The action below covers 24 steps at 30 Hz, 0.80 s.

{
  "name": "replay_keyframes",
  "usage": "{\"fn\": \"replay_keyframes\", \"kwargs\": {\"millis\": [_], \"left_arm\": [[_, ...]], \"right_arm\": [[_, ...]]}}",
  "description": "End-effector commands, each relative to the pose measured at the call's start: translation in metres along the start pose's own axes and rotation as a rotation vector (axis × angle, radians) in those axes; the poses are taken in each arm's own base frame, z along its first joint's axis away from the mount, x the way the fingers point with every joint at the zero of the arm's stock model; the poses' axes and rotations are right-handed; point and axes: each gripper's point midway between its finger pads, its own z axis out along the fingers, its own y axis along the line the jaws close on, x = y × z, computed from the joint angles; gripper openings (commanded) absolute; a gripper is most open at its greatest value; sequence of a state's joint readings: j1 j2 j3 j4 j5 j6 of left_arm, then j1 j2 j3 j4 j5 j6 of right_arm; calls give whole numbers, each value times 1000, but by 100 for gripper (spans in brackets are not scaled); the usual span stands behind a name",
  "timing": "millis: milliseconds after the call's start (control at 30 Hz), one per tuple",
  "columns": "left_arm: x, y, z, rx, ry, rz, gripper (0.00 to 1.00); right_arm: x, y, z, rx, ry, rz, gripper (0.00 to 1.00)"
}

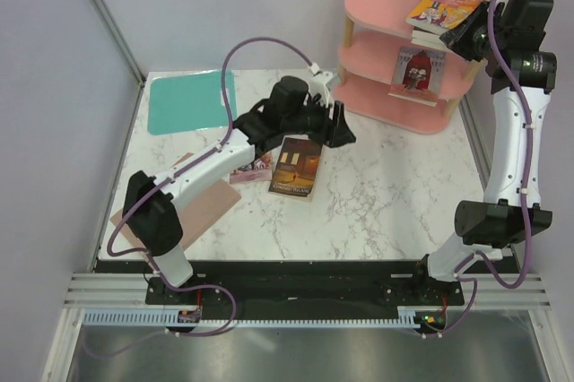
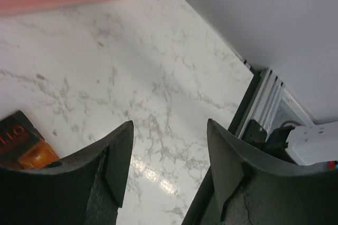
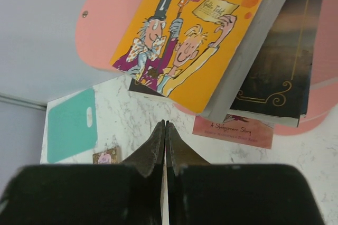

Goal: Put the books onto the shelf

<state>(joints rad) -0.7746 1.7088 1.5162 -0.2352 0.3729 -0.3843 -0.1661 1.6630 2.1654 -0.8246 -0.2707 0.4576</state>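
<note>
Hovering released, left gripper [image 2: 169, 130] just beside brown book [image 1: 297, 167], right gripper [image 3: 165, 128] clenched, apparently empty, near Roald Dahl book [image 3: 195, 40]

The orange-purple book [image 1: 448, 1], upper right of the top view, is showing "ROALD DAHL" and "CHARLIE"; the right wrist view is adding "CHOCOLATE". The pink-red book [image 3: 235, 130] is faintly reading "A Shakespeare Story"; the dark book [image 2: 21, 146], lower left, is showing "LLO".

Two arms, left arm [image 1: 202, 169] and right arm [image 1: 513, 144]: white link shells, black joint housings, a purple cable [image 1: 260, 41] running along each, one shared black base plate [image 1: 305, 295]; left gripper [image 2: 170, 130] with matte black, wedge-tipped fingers [image 2: 113, 164]
</note>
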Motion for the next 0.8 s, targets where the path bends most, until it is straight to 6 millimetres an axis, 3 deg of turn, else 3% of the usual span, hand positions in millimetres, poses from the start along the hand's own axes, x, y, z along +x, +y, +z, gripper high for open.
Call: {"fn": "replay_keyframes", "kwargs": {"millis": [0,100,200,500,533,600,633,767], "left_arm": [[-28,9,-13,-84,23,55,65],[-33,4,-16,-75,14,60,65],[-13,10,-19,-85,52,39,65],[80,35,-24,-86,147,-46,64],[102,43,-24,-99,185,-68,64],[116,44,-23,-88,186,-83,64],[139,50,-25,-99,221,-104,63],[179,55,-23,-97,265,-145,63]], "right_arm": [[-7,-21,6,100,-44,-32,5],[-11,-30,8,140,-62,-29,5],[-18,-34,6,165,-87,-28,5],[-35,-36,-2,173,-150,-8,5],[-35,-36,-2,169,-152,-7,5],[-39,-36,-5,170,-165,-3,6],[-40,-38,-6,172,-168,-3,6],[-42,-43,-6,182,-171,10,6]]}}
